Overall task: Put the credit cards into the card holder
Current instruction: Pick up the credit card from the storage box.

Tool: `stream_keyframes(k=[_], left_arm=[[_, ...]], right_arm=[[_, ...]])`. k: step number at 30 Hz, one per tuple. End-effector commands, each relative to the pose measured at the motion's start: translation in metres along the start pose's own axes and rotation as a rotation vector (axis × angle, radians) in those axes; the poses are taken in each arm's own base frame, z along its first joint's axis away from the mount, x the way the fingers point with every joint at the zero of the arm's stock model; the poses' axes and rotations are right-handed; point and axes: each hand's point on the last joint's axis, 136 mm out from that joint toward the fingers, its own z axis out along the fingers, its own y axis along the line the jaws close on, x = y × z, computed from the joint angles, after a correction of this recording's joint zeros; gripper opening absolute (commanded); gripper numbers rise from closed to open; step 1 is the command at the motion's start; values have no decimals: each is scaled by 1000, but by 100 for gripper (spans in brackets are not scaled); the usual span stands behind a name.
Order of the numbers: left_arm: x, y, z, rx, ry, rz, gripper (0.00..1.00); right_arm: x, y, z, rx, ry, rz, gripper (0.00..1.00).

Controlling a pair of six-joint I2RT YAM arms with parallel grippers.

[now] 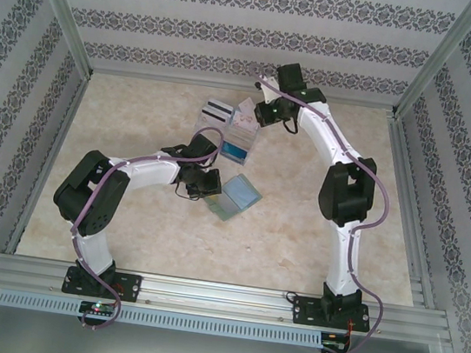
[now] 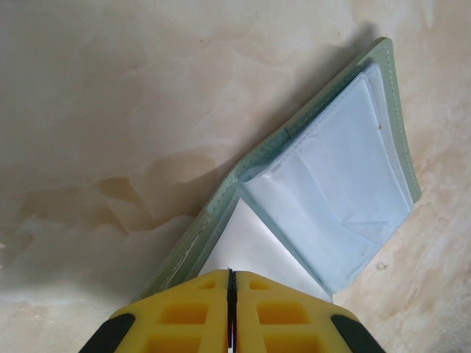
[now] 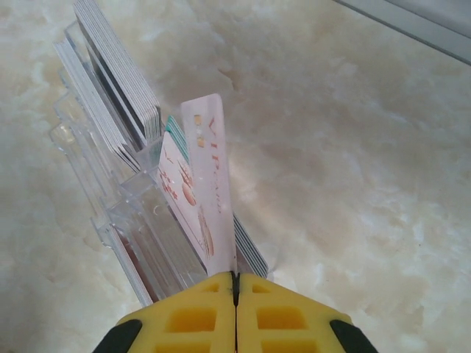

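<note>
Spreading under everything, the marble table carried a clear stand near its middle, its slots packed with upright cards. At six o'clock from the stand lay the green wallet, open, with its pale blue pockets facing up. A striped card stood upright in the stand's left slots. The right gripper was clenched on a pale card with pinkish marks, above the stand's slots. The left gripper pinched the wallet's near flap.
</note>
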Motion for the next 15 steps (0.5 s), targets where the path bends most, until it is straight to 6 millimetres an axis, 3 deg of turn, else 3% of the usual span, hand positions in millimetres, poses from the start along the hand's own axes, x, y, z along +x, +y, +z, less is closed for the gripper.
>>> stream_keyframes(k=[1, 9, 15], left_arm=[[-1, -1, -6, 5, -14, 6, 10], [0, 1, -6, -2, -12, 5, 10], [2, 5, -3, -12, -7, 4, 10]], right_arm=[[-12, 5, -21, -67, -64, 47, 7], [-18, 26, -53, -256, -161, 139, 1], [6, 45, -86, -354, -186, 205, 0]])
